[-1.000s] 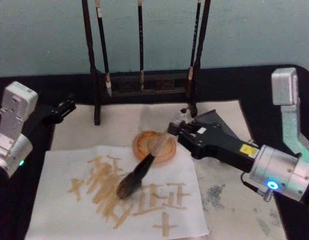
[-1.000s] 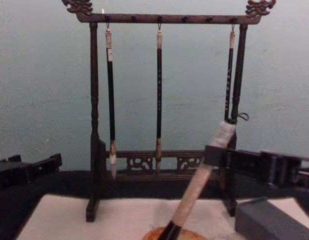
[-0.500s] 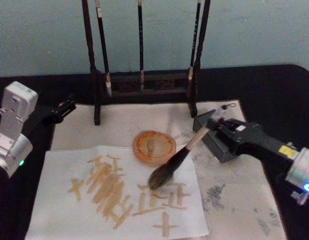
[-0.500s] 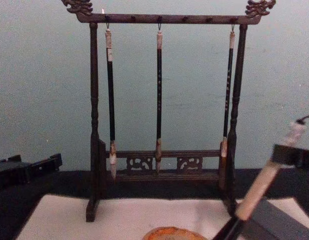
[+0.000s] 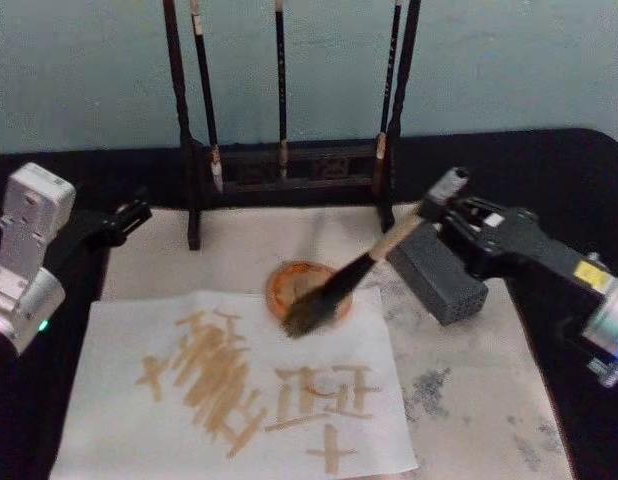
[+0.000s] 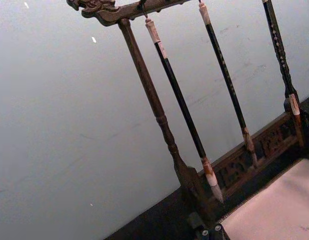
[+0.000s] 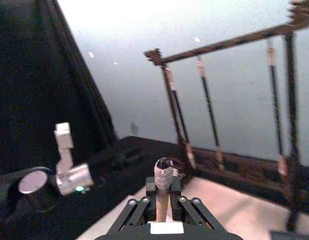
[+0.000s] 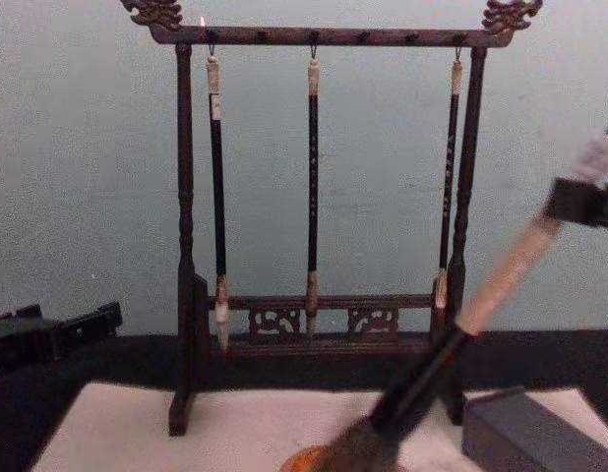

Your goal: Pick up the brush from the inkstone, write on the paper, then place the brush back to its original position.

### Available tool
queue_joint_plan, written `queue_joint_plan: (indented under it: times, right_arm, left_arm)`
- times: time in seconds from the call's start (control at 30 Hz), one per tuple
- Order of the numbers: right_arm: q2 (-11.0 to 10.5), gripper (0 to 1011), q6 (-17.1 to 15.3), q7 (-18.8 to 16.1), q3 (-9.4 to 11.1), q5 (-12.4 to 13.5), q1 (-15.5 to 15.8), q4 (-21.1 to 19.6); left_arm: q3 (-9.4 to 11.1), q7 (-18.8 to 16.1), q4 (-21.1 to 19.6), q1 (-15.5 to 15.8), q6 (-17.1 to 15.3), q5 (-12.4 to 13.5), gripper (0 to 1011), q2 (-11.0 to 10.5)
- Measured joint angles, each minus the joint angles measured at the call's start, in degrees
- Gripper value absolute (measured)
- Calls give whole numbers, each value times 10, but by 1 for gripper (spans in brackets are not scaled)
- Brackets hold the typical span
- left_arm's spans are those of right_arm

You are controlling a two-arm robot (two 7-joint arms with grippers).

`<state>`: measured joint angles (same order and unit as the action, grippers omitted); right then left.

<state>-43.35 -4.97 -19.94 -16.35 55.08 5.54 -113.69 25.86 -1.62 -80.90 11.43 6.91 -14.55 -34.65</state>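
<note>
A: Change since half a second back?
B: Brush (image 5: 354,270) is up off the paper (image 5: 119,340), bristles now over the round orange dish (image 5: 284,285) at mid-frame. Right end effector (image 5: 436,208) is clenched on the handle, higher, at centre right.
A: Other views?
B: Right wrist shows the cord-looped cap (image 7: 163,167) above the fingers. Chest shows the brush slanting down from upper right.
A: Room?
B: Grey block (image 5: 439,275) sits just under the handle. Felt mat (image 5: 469,400) is bare at lower right. Left end effector (image 5: 129,214) is parked at the left edge.

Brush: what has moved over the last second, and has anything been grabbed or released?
The right gripper, jaws shut on the brush, swung right and then up. The bristles left the middle of the paper and now hang over the near rim of the orange dish. Nothing was taken or let go. The left gripper, rack, dish and grey block stayed put.
</note>
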Motion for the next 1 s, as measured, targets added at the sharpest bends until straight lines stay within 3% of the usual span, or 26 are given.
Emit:
queue_joint_plan:
  times: [0.13, 0.27, 0.5, 0.73, 1.0]
  right_arm:
    - [12, 166, -5, 0, -17, -11, -18, -5]
    - [32, 166, -17, -1, -50, -28, -47, -2]
    - [58, 166, -40, -2, -91, -41, -77, 31]
    - [63, 166, -47, -4, -99, -39, -80, 56]
    - [56, 166, -45, -6, -94, -26, -68, 82]
  left_arm:
    - [0, 0, 0, 0, 0, 0, 1000, 0]
    - [0, 0, 0, 0, 0, 0, 1002, 0]
    - [0, 0, 0, 0, 0, 0, 1002, 0]
    - [0, 0, 0, 0, 0, 0, 1002, 0]
    - [0, 0, 0, 0, 0, 0, 1002, 0]
